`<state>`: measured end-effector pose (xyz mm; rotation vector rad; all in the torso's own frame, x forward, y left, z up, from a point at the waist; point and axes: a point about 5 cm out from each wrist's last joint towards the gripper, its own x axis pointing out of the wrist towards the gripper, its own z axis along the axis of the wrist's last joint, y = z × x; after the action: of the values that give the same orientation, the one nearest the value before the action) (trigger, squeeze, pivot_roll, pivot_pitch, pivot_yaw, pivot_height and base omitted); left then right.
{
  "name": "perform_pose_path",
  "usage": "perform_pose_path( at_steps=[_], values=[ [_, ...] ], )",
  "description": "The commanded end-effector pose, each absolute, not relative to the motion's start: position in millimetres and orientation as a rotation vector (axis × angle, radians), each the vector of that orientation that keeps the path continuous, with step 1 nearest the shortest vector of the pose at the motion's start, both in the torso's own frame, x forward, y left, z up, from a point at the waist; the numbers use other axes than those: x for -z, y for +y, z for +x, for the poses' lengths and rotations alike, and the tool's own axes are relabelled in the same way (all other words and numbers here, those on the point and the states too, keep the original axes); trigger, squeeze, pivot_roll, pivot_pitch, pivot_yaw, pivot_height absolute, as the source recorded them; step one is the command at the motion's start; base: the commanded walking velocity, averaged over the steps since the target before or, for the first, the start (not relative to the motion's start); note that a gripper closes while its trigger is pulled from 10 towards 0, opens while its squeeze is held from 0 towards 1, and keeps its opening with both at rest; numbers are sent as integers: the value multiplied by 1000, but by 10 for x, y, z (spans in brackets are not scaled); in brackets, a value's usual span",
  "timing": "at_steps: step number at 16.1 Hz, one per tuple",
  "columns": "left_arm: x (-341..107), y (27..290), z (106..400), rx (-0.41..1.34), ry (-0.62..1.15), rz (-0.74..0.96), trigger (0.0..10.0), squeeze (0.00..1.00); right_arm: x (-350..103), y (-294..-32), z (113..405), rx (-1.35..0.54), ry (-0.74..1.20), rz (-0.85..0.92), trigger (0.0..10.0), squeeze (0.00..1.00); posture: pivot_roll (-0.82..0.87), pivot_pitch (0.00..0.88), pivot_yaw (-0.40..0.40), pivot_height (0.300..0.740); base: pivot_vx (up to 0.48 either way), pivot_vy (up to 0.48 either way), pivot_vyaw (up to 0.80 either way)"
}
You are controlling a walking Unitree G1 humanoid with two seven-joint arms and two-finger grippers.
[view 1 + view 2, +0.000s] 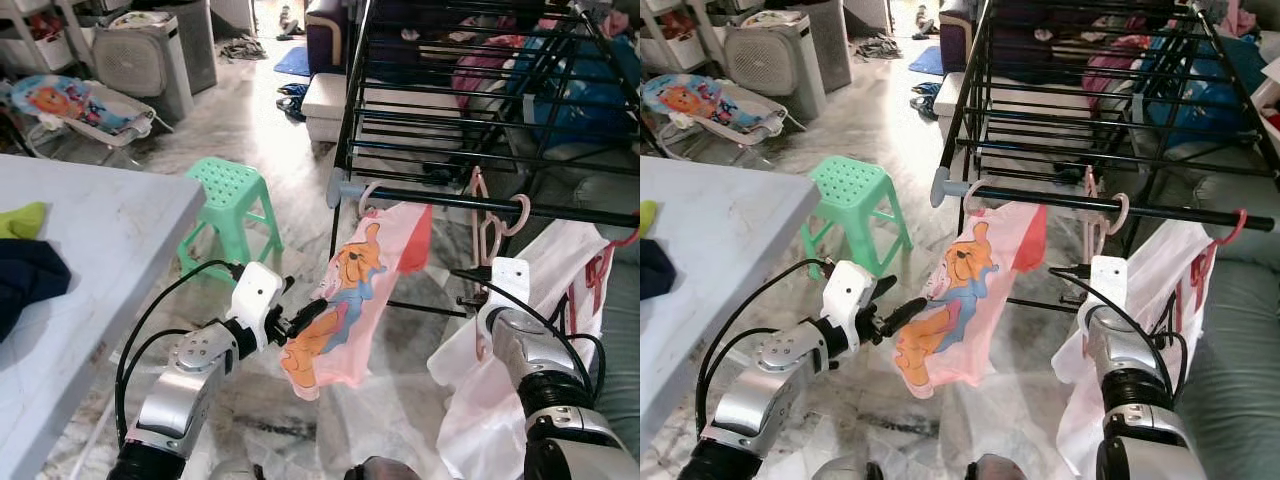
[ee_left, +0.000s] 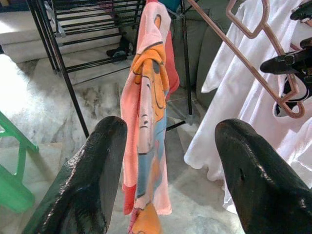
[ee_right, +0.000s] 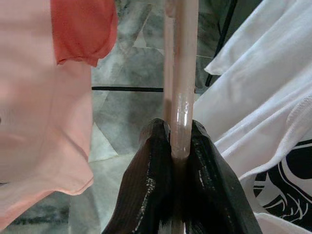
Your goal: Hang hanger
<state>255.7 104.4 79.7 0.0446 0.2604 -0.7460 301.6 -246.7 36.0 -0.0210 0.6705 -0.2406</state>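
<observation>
An empty pink hanger (image 1: 489, 228) has its hook (image 1: 519, 212) over the black rail (image 1: 560, 211) of the drying rack. My right gripper (image 3: 178, 142) is shut on the hanger's lower shaft (image 3: 184, 73), just below the rail (image 1: 1180, 213). Left of it on the same rail hangs a pink cartoon shirt (image 1: 352, 290). My left gripper (image 1: 303, 320) stands open beside that shirt's left edge, and the shirt (image 2: 146, 112) shows beyond the gap between its fingers (image 2: 92, 180). A white shirt (image 1: 545, 320) hangs on a red hanger (image 1: 603, 262) to the right.
A green plastic stool (image 1: 228, 195) stands left of the rack. The grey table (image 1: 100, 260) at my left carries a dark blue garment (image 1: 25, 280) and a yellow-green one (image 1: 20, 220). A grey sofa (image 1: 620, 320) lies behind the white shirt. A grey-white laundry basket stands far back.
</observation>
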Motion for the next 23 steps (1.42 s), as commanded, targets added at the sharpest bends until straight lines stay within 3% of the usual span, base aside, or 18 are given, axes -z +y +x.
perform_pose_path(
  at_steps=[1, 2, 4, 13, 23],
  values=[
    [-824, 1035, 2555, 752, 255, 64, 10000, 0, -192, -2433, 2883, 233, 747, -12, 10000, 0, -6, 25, -18, 740, 0, 0, 0],
    [-824, 1034, 2555, 753, 255, 65, 10000, 0, -182, -2427, 2872, 230, 749, -11, 10000, 0, -6, 25, -18, 740, 0, 0, 0],
    [-835, 1026, 2570, 751, 250, 64, 10000, 0, -177, -2412, 2835, 220, 722, -9, 10000, 1000, -11, 19, -16, 740, 0, 0, 0],
    [-848, 1017, 2615, 730, 236, 75, 10000, 0, -554, -2425, 2830, 295, 441, -147, 10000, 1000, -15, 8, -21, 740, 0, 0, 0],
    [-863, 977, 2612, 705, 202, 102, 10000, 0, -695, -2396, 2419, 394, 353, -183, 10000, 1000, -28, 18, -18, 740, 0, 0, 0]
  ],
)
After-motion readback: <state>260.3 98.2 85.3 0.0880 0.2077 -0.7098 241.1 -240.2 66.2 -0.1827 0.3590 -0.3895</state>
